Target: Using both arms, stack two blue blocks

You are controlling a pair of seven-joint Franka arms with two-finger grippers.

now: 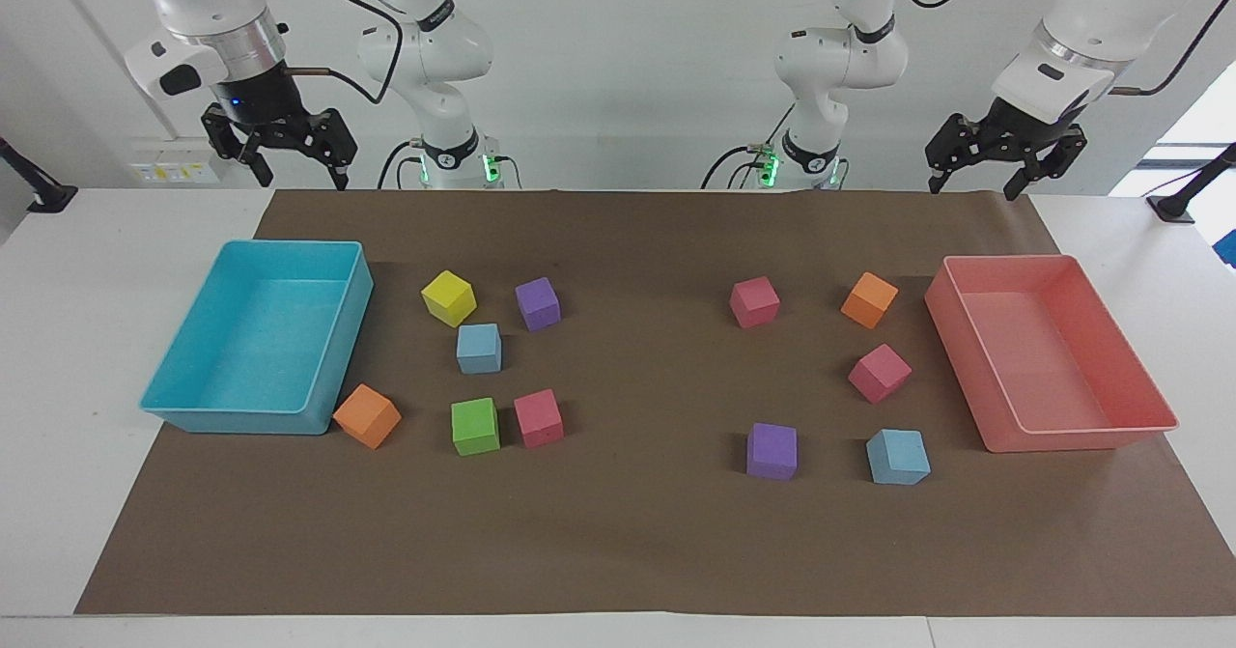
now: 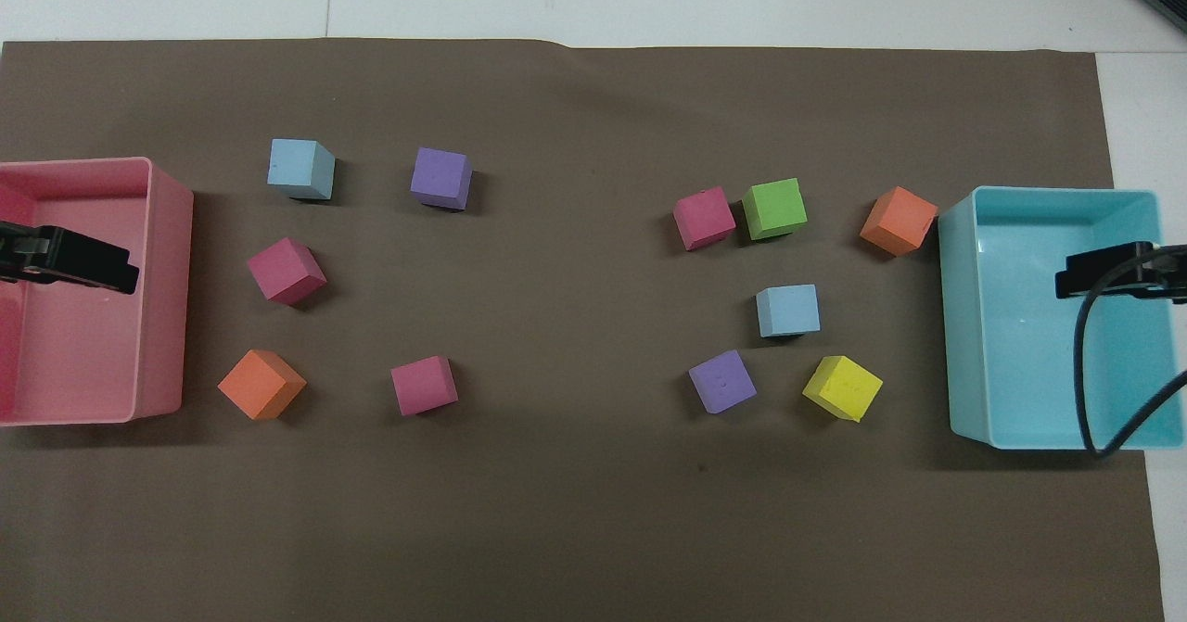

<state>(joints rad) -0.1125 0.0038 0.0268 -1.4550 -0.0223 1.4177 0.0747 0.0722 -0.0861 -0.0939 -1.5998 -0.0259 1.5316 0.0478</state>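
One blue block (image 1: 479, 349) sits on the brown mat toward the right arm's end, among yellow, purple, green and pink cubes; it also shows in the overhead view (image 2: 787, 311). The other blue block (image 1: 897, 457) sits toward the left arm's end, beside a purple cube (image 1: 772, 451) and farther from the robots than the first; it also shows in the overhead view (image 2: 299, 168). My right gripper (image 1: 302, 183) hangs open and empty, high over the cyan tray (image 2: 1090, 274). My left gripper (image 1: 972, 189) hangs open and empty, high over the pink tray (image 2: 102, 270). Both arms wait.
The cyan tray (image 1: 232, 421) stands at the right arm's end and the pink tray (image 1: 1072, 437) at the left arm's end. Yellow (image 1: 448, 297), purple (image 1: 537, 303), green (image 1: 475, 426), pink (image 1: 538, 418) and orange (image 1: 367, 416) cubes surround the first block. Pink (image 1: 880, 373) and orange (image 1: 869, 299) cubes lie near the second.
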